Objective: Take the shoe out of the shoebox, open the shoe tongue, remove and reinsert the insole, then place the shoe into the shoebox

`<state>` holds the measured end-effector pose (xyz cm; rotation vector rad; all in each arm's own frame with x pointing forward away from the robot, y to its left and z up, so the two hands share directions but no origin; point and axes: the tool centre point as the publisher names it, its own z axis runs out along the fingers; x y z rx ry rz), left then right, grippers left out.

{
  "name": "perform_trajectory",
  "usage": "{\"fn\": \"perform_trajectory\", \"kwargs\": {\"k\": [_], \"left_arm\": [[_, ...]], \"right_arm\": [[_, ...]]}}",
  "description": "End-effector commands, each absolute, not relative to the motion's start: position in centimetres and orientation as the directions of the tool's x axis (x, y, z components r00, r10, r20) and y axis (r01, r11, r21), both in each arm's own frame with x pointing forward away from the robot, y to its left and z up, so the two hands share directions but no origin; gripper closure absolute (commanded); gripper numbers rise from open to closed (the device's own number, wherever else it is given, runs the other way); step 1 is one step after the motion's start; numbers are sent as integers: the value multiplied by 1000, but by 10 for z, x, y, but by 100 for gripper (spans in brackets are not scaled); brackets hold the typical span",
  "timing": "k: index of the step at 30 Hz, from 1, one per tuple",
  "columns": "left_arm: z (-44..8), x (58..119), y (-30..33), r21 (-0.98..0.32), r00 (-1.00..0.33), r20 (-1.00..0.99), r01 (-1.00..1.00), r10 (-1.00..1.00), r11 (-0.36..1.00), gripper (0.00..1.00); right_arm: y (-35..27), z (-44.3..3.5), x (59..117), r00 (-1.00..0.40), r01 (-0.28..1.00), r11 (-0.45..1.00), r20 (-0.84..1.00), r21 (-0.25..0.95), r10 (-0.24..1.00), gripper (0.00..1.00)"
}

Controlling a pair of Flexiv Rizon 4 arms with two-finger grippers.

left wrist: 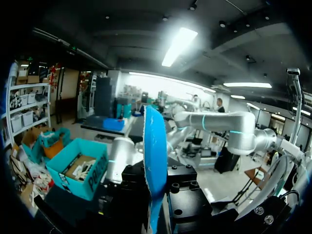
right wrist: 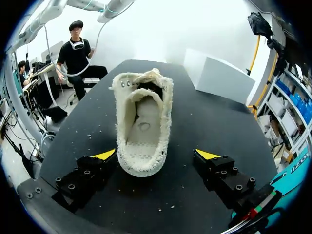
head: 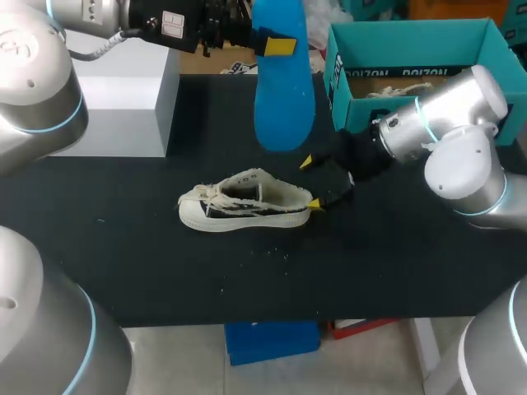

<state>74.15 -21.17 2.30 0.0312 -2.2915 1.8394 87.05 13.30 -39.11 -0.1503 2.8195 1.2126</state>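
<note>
A cream low-top shoe (head: 243, 202) lies on its sole on the black table, toe to the left. Its mouth gapes and the bare inner bed shows in the right wrist view (right wrist: 144, 126). My right gripper (head: 310, 183) is open, its yellow tips flanking the heel (right wrist: 156, 154) without touching it. The blue insole (head: 284, 90) hangs high above the table's back, with my left gripper (head: 278, 45) shut on its upper part. In the left wrist view the insole (left wrist: 155, 156) stands edge-on between the black fingers (left wrist: 187, 195). The teal shoebox (head: 412, 37) stands open at the back right.
A white block (head: 123, 90) stands at the back left of the table, also seen beyond the shoe (right wrist: 219, 78). The shoebox (left wrist: 80, 168) holds the other cream shoe. Small crumbs dot the mat in front of the shoe.
</note>
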Motion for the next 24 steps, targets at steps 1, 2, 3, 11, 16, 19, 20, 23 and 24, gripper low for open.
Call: {"fn": "perform_trajectory", "kwargs": {"k": [1, 2, 3, 11, 16, 19, 20, 23, 24], "left_arm": [[22, 741, -213, -965, -980, 168, -141, 108, 222, 100], [22, 741, -213, -965, -980, 168, -141, 108, 222, 100], [22, 741, -213, -965, -980, 168, -141, 108, 222, 100], [22, 741, -213, -965, -980, 168, -141, 108, 222, 100], [22, 741, -213, -965, -980, 168, -141, 108, 222, 100], [22, 741, -213, -965, -980, 168, -141, 108, 222, 100], [22, 741, -213, -965, -980, 168, -141, 108, 222, 100], [22, 741, -213, -965, -980, 168, -141, 108, 222, 100], [22, 741, -213, -965, -980, 168, -141, 108, 222, 100]], "right_arm": [[134, -371, 879, -991, -130, 827, -88, 546, -98, 0], [134, -370, 882, -990, -140, 844, -89, 518, -109, 0], [136, -369, 884, -989, -147, 855, -91, 498, -117, 0], [153, -359, 897, -975, -222, 935, -96, 277, -203, 0], [165, -354, 902, -964, -262, 945, -97, 197, -247, 0], [172, -352, 903, -958, -283, 946, -88, 159, -272, 0], [174, -352, 903, -956, -291, 945, -85, 147, -281, 0], [181, -351, 901, -953, -300, 946, -81, 121, -292, 0], [183, -351, 901, -953, -301, 946, -81, 119, -293, 0]]}}
